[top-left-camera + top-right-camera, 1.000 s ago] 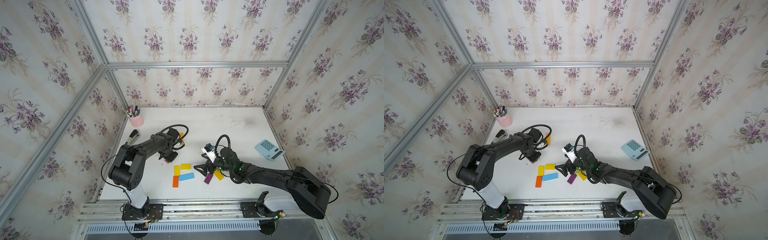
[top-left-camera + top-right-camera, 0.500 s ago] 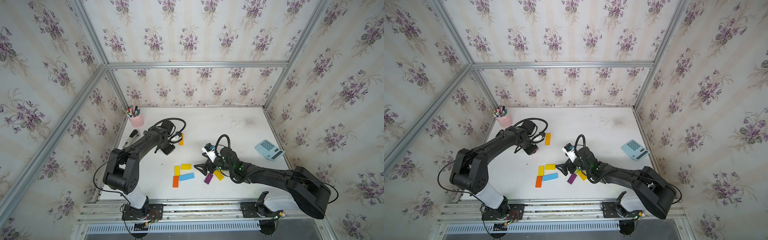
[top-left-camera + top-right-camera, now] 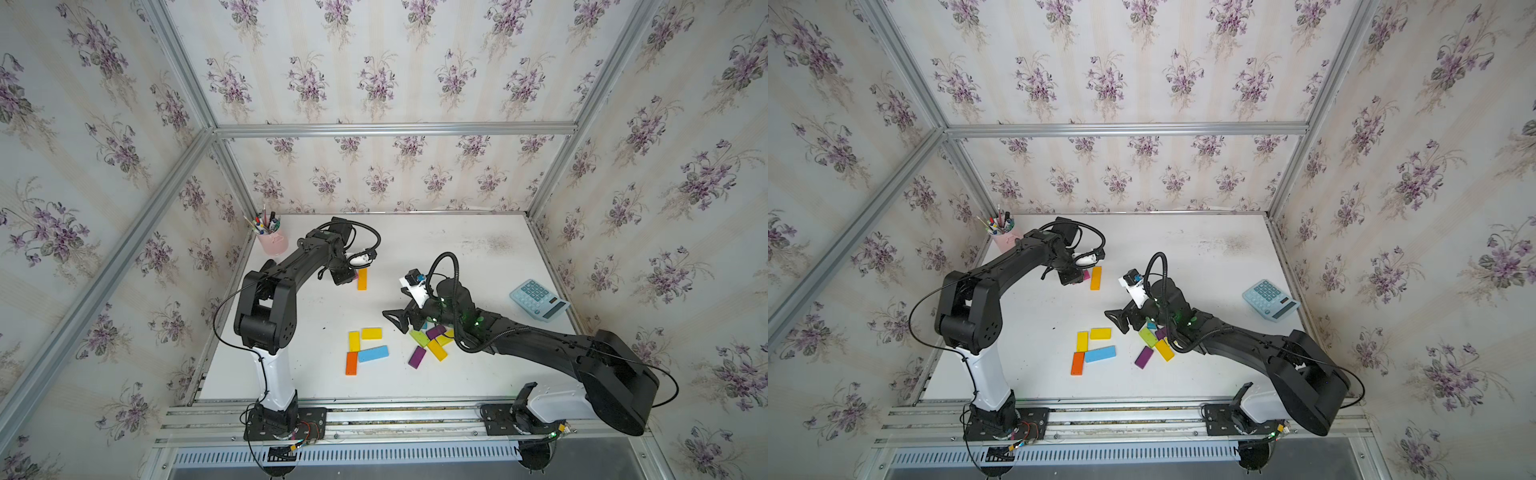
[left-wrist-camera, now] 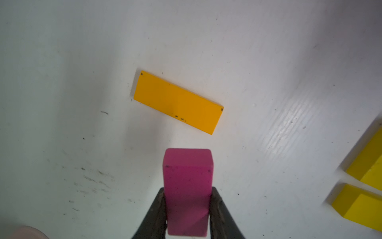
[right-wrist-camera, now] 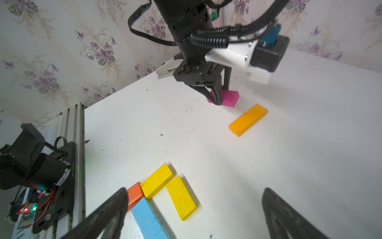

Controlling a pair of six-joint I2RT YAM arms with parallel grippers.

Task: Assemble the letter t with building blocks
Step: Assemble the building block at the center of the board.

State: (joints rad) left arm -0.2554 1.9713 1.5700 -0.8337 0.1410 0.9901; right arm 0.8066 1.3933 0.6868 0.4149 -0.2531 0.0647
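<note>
While the left gripper [image 5: 221,95] is clamped on the magenta block [image 4: 187,165], the right gripper [image 3: 395,321] just hangs wide open with nothing in it, at the edge of the loose pile of blocks [image 3: 428,345]. The magenta one sits low, just beside the amber block [image 4: 178,102] lying flat on the table [image 3: 457,257]; can't tell if it's touching down. Nearer the front, two yellow blocks [image 3: 371,333], an orange block [image 3: 351,363] and a light blue block [image 3: 373,353] sit bunched together.

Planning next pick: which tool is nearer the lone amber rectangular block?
Left. The left tool, gripping a magenta rectangular block, sits beside the amber block; right tool hangs open farther off.
</note>
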